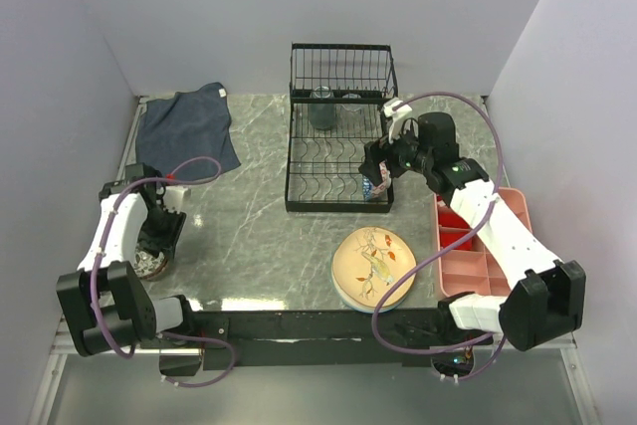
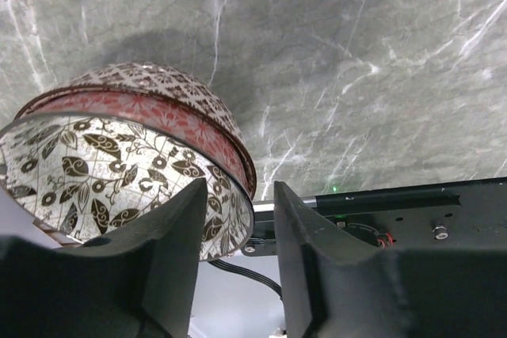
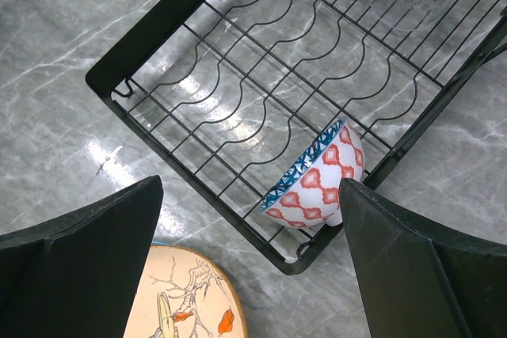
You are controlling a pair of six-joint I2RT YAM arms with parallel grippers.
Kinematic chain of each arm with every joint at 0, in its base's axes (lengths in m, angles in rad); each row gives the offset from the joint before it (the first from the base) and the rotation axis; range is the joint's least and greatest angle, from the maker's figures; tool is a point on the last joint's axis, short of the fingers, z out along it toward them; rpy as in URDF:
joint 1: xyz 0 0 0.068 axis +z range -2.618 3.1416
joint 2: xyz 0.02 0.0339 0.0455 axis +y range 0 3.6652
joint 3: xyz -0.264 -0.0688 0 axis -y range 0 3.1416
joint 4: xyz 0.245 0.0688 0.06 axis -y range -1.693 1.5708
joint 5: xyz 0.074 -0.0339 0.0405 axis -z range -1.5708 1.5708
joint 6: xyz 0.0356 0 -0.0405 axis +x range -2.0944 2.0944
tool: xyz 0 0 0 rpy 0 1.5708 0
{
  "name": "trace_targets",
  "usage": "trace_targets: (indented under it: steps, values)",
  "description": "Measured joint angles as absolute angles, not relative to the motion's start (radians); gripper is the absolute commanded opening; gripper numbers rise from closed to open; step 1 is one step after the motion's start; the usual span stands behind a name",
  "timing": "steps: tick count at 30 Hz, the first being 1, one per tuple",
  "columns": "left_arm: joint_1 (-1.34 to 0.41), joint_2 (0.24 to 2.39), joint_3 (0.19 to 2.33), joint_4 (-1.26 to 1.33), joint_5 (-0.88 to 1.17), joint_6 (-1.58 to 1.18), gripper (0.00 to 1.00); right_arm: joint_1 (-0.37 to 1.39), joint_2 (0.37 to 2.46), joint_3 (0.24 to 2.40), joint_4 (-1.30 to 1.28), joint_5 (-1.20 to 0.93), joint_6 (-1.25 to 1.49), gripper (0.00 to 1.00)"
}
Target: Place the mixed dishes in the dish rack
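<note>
The grey marbled tabletop (image 1: 259, 236) is walled on three sides, and its widest bare stretch lies in the middle, between the left arm and the round peach plate with a bird-and-branch drawing (image 1: 373, 266). The rectangular black wire dish rack (image 1: 338, 151) stands at the far middle, its tall back section close to the rear wall, with open marble along its left side. A crumpled dark blue cloth (image 1: 186, 126) fills the far left corner, and a pink compartmented plastic tray (image 1: 478, 264) runs along the right edge, partly under the right arm. The plate lies flat at the near edge, just beside the tray. The right gripper (image 1: 381, 171) hovers over the rack's near right corner, its fingers (image 3: 79, 275) spread wide and holding nothing. Below it a small bowl with a blue rim and red-and-white lattice (image 3: 313, 180) lies on its side in that corner. At the left edge, the left gripper (image 2: 240, 191) is nearly closed beside a nested stack of brown- and red-patterned bowls (image 2: 135, 140). The stack's rim reaches into the narrow gap (whether it is pinched I cannot tell). A greyish mug (image 1: 321, 108) and a small clear glass (image 1: 350, 102) stand at the rack's far end.
</note>
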State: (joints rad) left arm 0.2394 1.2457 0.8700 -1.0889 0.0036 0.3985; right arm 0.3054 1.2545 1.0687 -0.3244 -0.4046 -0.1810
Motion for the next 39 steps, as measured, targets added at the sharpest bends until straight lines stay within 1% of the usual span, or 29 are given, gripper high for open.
trace_targets:
  steps: [4,7,8,10,11,12,14,18,22,24,26,28,29,31,32,35,37,38,39]
  values:
    - [0.242,1.271,0.870,-1.080,0.003,0.404,0.38,0.305,1.267,1.069,-0.321,-0.404,-0.180,1.00]
    - [0.248,1.274,0.859,-1.067,0.002,0.410,0.32,0.305,1.275,1.069,-0.318,-0.404,-0.180,1.00]
    - [0.252,1.274,0.854,-1.066,0.002,0.414,0.26,0.305,1.279,1.069,-0.316,-0.403,-0.180,1.00]
    - [0.258,1.274,0.848,-1.069,0.007,0.422,0.20,0.305,1.283,1.069,-0.314,-0.403,-0.180,1.00]
    - [0.260,1.274,0.847,-1.073,0.006,0.426,0.12,0.305,1.285,1.069,-0.314,-0.402,-0.180,1.00]
    - [0.260,1.274,0.847,-1.077,0.006,0.430,0.07,0.305,1.286,1.069,-0.314,-0.401,-0.180,1.00]
    - [0.263,1.272,0.850,-1.090,0.006,0.435,0.04,0.305,1.288,1.069,-0.313,-0.401,-0.180,1.00]
    - [0.276,1.252,0.880,-1.128,0.002,0.455,0.06,0.305,1.299,1.069,-0.308,-0.402,-0.180,1.00]
    - [0.277,1.218,0.913,-1.161,0.010,0.467,0.04,0.305,1.313,1.070,-0.305,-0.409,-0.179,1.00]
    - [0.277,1.203,0.921,-1.174,0.012,0.471,0.12,0.305,1.327,1.077,-0.302,-0.413,-0.176,1.00]
    - [0.278,1.198,0.921,-1.185,0.019,0.476,0.22,0.305,1.336,1.080,-0.297,-0.415,-0.175,1.00]
    - [0.278,1.198,0.919,-1.198,0.027,0.477,0.18,0.305,1.342,1.081,-0.292,-0.420,-0.173,1.00]
    - [0.278,1.197,0.914,-1.200,0.030,0.477,0.13,0.305,1.346,1.081,-0.290,-0.422,-0.172,1.00]
    - [0.280,1.196,0.896,-1.203,0.047,0.477,0.08,0.305,1.351,1.082,-0.289,-0.429,-0.172,1.00]
    - [0.279,1.195,0.887,-1.206,0.055,0.478,0.04,0.305,1.354,1.083,-0.289,-0.431,-0.172,1.00]
    - [0.280,1.190,0.879,-1.218,0.064,0.479,0.01,0.305,1.359,1.087,-0.289,-0.432,-0.173,1.00]
    - [0.280,1.184,0.879,-1.218,0.067,0.480,0.04,0.305,1.359,1.087,-0.289,-0.434,-0.173,1.00]
    - [0.280,1.181,0.879,-1.219,0.068,0.480,0.11,0.305,1.359,1.087,-0.288,-0.435,-0.173,1.00]
    - [0.280,1.178,0.880,-1.222,0.069,0.479,0.15,0.305,1.360,1.087,-0.288,-0.437,-0.173,1.00]
